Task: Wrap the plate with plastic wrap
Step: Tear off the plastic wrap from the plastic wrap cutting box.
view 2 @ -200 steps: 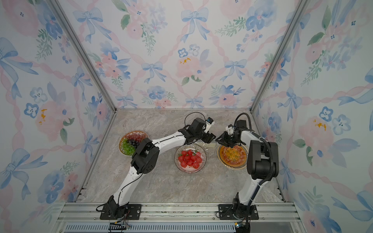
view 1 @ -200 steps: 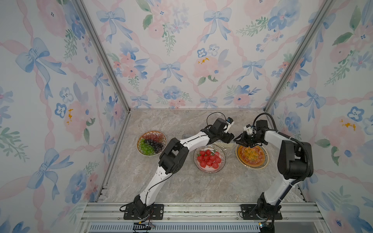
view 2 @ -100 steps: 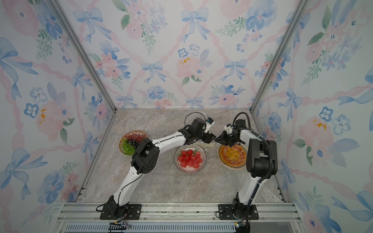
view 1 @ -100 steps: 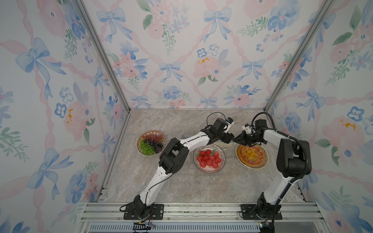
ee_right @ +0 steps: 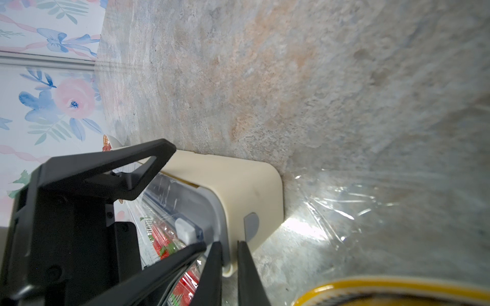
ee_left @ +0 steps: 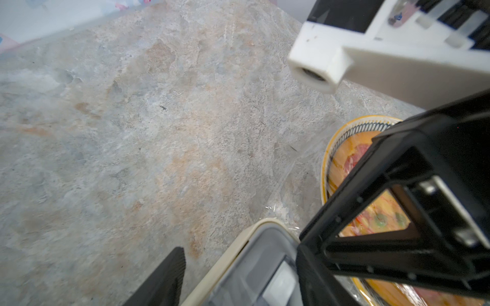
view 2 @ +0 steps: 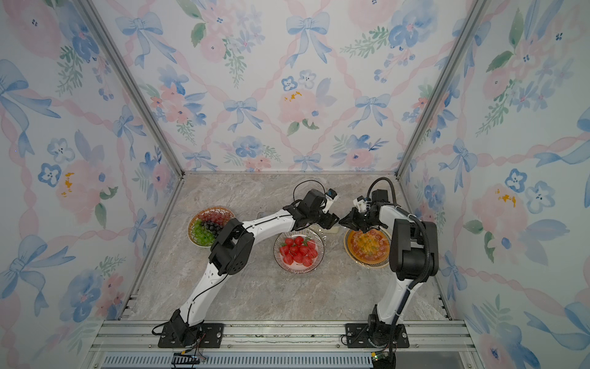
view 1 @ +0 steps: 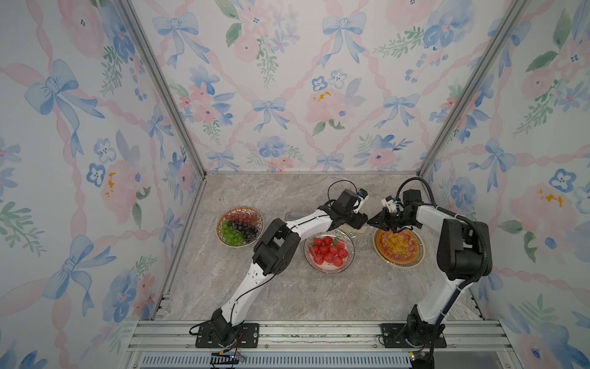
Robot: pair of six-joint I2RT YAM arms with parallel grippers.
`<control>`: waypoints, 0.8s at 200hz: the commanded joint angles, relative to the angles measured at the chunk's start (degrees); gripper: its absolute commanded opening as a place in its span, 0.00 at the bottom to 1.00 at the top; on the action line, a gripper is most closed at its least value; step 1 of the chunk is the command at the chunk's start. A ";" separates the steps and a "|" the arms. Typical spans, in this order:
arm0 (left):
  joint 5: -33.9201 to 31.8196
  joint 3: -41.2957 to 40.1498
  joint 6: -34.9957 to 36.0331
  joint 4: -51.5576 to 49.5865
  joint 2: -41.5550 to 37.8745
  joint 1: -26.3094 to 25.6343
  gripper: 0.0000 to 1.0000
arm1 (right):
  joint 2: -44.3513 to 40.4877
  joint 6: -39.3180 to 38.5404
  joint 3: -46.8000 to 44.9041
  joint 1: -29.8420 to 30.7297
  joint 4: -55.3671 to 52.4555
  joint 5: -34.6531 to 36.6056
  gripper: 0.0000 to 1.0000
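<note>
As I look in over the rail (view 1: 319,332) that carries both arm bases, the left arm (view 1: 252,287) leans forward across the counter (view 1: 287,303) toward the middle, and the right arm (view 1: 459,252) bends in from its own side to meet it. Nearest me on the counter sits the plate of strawberries (view 1: 330,271), with the yellow-rimmed plate (view 1: 415,258) of orange and red food a little to its right. The plate of grapes (view 1: 242,210) stands well apart on the left, slightly farther back. Just behind the strawberries the long cream box (ee_right: 238,182) with its translucent grey top lies on the counter, mostly hidden under the left forearm in both top views. The plastic wrap (ee_right: 342,209) lies crinkled and glossy on the counter just past the box's right end, and it reaches onto the rim of the yellow-rimmed plate. My left fingers (ee_right: 79,169) stand wide apart, one on each long side of the box near that end; I cannot tell whether they press on it. My right fingers (ee_right: 210,278) are closed to a thin slit, their tips just beside the box's end corner and close to the left fingers; whether any film is caught between them I cannot tell. Behind all of this rises the back wall (view 1: 287,96) with its blue bows and pink flowers.
</note>
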 commanded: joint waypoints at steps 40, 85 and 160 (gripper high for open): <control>-5.11 0.17 1.82 -3.10 0.75 0.38 0.68 | 4.45 -1.01 -1.30 2.33 -8.84 9.27 0.10; -4.87 0.09 0.90 -3.14 -0.40 0.92 0.68 | 4.87 -1.58 -0.68 2.79 -10.35 11.49 0.09; -6.07 -2.68 1.42 -3.14 -2.99 1.98 0.68 | 5.36 -1.95 0.51 3.27 -12.19 14.04 0.08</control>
